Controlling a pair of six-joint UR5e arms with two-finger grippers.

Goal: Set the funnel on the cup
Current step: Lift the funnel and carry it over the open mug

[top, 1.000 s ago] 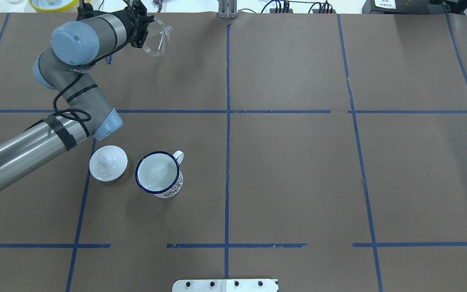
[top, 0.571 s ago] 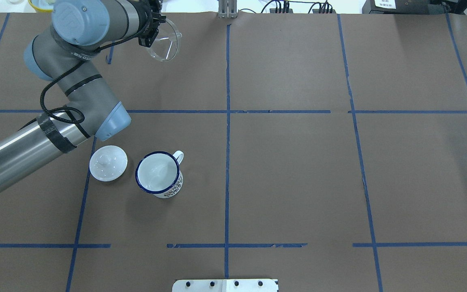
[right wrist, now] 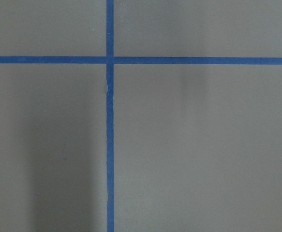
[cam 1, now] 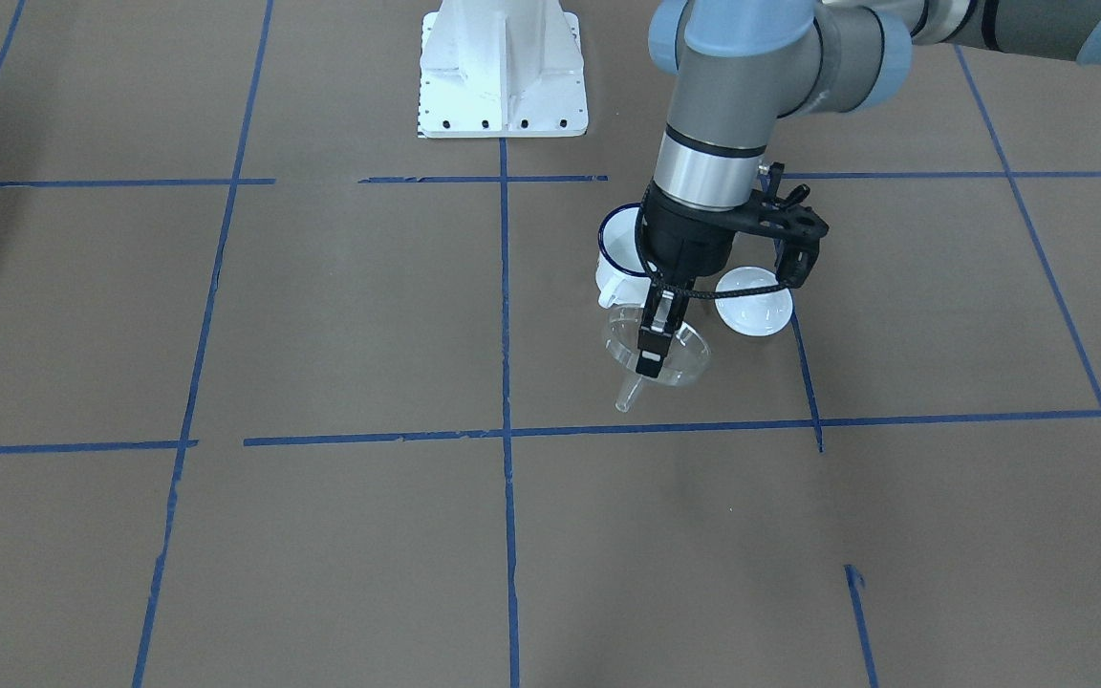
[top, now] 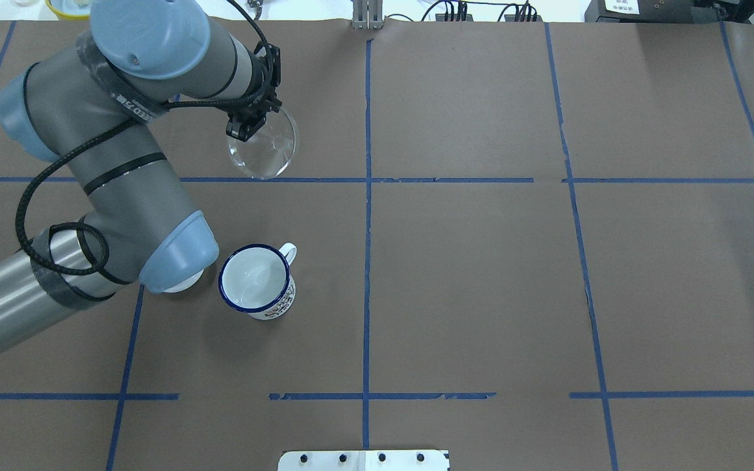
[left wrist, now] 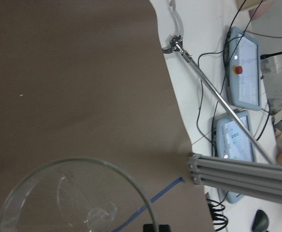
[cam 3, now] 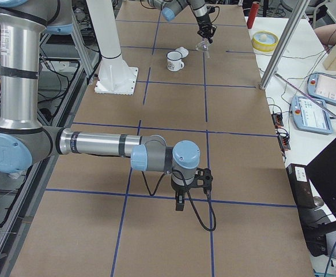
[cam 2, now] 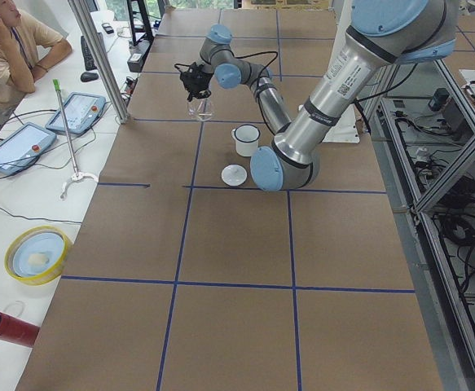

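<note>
Brown paper crossed by blue tape lines covered the surface (top: 482, 261). The cup (top: 254, 278) stood upright on it, open and with nothing on its rim. A white knobbed lid (cam 1: 753, 298) lay just beside the cup, on the side away from its handle. The left gripper (top: 241, 134) was clenched on the rim of the funnel (top: 266, 154), holding it in the air beyond the cup, away from the robot's base, spout downward and slightly tilted. The right gripper (cam 3: 180, 205) hung well apart from the cup, pointing down; it was wide open.
</note>
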